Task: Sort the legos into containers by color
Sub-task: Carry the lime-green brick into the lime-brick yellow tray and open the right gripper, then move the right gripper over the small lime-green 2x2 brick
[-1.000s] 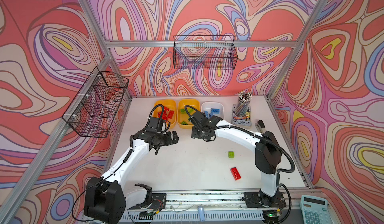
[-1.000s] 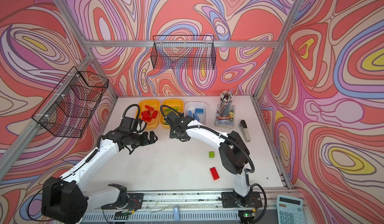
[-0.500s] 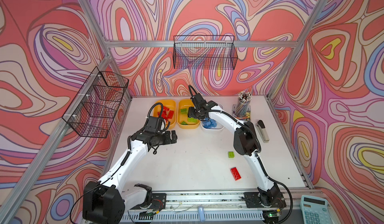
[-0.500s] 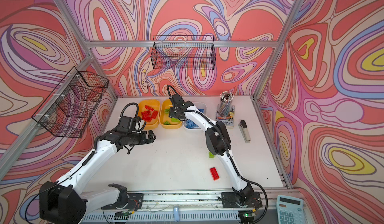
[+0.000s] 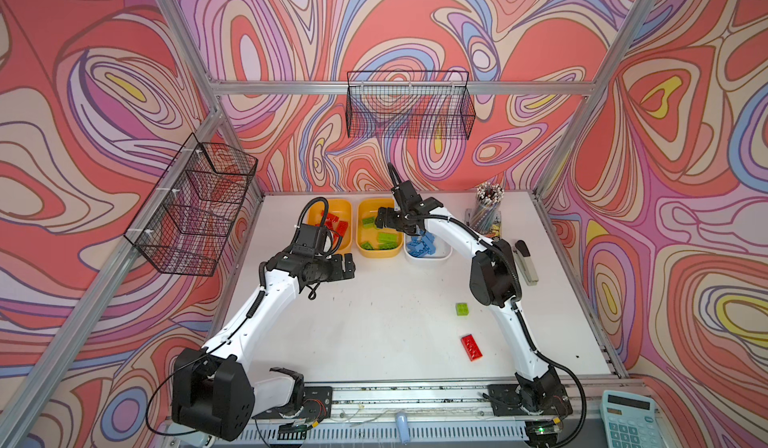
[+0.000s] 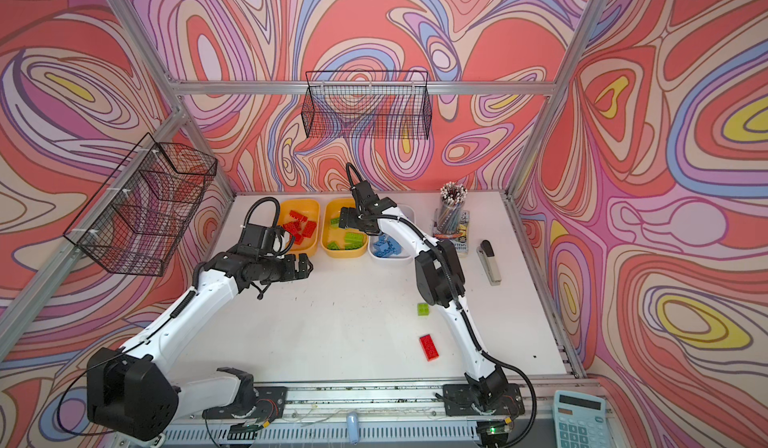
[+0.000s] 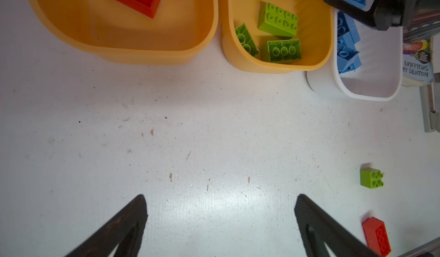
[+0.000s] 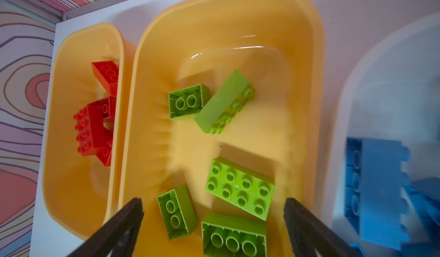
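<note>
Right gripper (image 8: 213, 204): fingers spread wide with nothing between them, hanging over the middle yellow tub (image 8: 317, 82). Left gripper (image 7: 221, 198), just as wide and empty, sits above bare table (image 7: 190, 136), just in front of the left yellow tub (image 7: 152, 55). Moving out, the right arm (image 5: 451, 230) crosses above the white tub (image 5: 428, 257) and covers its far part in both top views. Beside that tub a cup of pencils (image 5: 487, 213) stands on a booklet (image 7: 415, 70), then comes a stapler (image 5: 525, 261). A calculator (image 5: 627, 421) lies off the front right corner, and black wire baskets (image 5: 409, 105) hang on the back and left walls. Two bricks are out on the open table near the right arm, set apart from each other: a small green brick (image 5: 462, 309), studs up, and a longer red brick (image 5: 471, 347) nearer the front. The tubs stand in a row at the back, close together. Red bricks (image 5: 334, 226) are piled in the left one. In the middle are five green bricks (image 8: 239, 189), one studs-up, one tipped on its side, three showing hollow undersides. Light blue bricks (image 5: 420, 245) are heaped in the white tub.
</note>
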